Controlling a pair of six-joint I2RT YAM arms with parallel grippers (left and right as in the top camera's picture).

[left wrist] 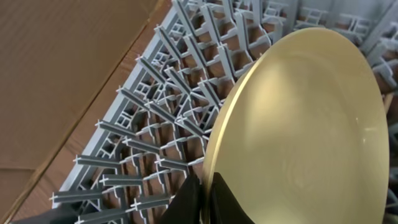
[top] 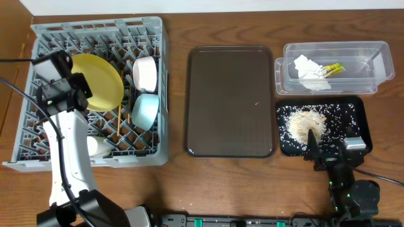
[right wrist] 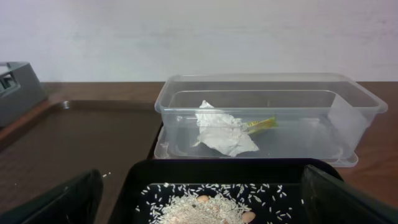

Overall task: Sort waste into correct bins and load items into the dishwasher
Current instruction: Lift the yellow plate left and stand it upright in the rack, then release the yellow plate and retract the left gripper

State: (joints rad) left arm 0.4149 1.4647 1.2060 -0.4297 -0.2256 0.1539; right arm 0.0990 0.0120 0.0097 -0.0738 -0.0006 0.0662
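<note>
The yellow plate (top: 98, 82) stands tilted on edge in the grey dish rack (top: 38, 139). My left gripper (top: 71, 88) is shut on the plate's rim (left wrist: 292, 124), with its fingers (left wrist: 205, 199) pinching it. The white bowl (top: 145, 72), the light blue bowl (top: 145, 108), the chopsticks (top: 118, 120) and the white cup (top: 98, 147) sit in the rack. The clear tub (top: 372, 60) holds the tissue (top: 307, 70) and the wrapper (top: 333, 68); both also show in the right wrist view (right wrist: 221, 130) (right wrist: 261, 124). The black tray (top: 356, 113) holds rice scraps (top: 306, 123). My right gripper (top: 331, 148) is open and empty at its near edge (right wrist: 199, 202).
The dark brown serving tray (top: 230, 101) lies between the rack and the bins, with a rice grain on it. The wooden table shows around everything. A cable runs along the left arm.
</note>
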